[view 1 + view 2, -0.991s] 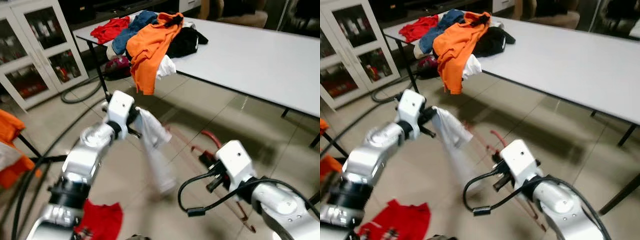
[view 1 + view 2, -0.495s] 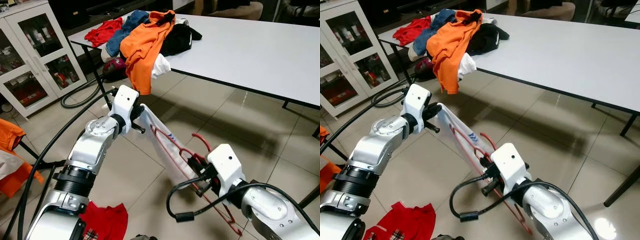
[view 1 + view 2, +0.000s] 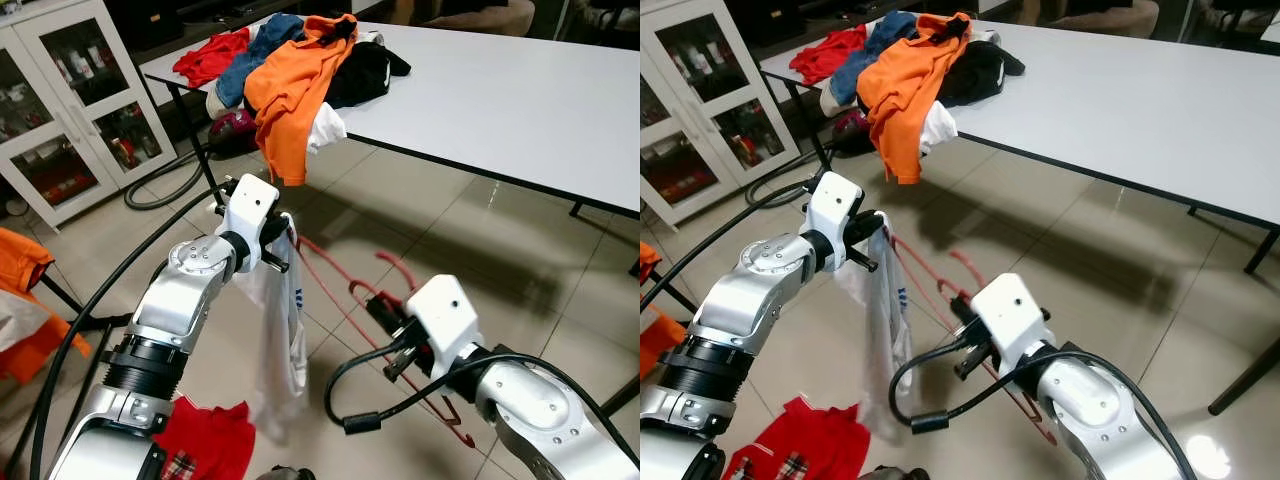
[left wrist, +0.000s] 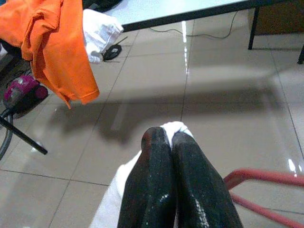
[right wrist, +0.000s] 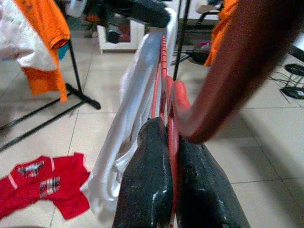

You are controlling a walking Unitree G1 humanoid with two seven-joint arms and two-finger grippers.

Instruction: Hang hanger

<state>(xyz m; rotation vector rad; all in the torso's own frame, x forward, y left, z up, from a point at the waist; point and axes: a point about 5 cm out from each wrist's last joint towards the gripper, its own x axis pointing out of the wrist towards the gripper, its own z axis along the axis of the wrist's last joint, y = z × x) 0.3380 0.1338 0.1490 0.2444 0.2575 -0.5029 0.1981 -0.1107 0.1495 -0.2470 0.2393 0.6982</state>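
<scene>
Item 1, right claw (image 5: pixel 166 142): both black fingers are pinching tight on the neck of the red hanger (image 3: pixel 345 300), just under its hook, which is curving up past the wrist camera. The grip so near the hook is probably keeping the hook free for a rail later.

Item 2, left claw (image 4: pixel 170 142): fingers are pressing together on a fold of the white garment (image 3: pixel 282 340), at chest height beside the hanger's far end. Holding the cloth high is letting the rest fall straight, likely so that the hanger's arm can be worked inside it.

Item 3, red hanger: it is spanning the gap between the two claws, slanting from the left one down toward the right, above the tiled floor (image 3: pixel 400 215). The garment is draping against its upper end; whether that arm is already inside the cloth cannot be told.

Item 4, surroundings: a red shirt (image 3: pixel 205 440) is lying on the floor below the left arm. The white surface (image 3: pixel 520 100) beyond is carrying a heap of clothes, with an orange shirt (image 3: pixel 295 90) trailing over its edge. A glass-fronted cabinet (image 3: pixel 70 110) is standing further left.
</scene>
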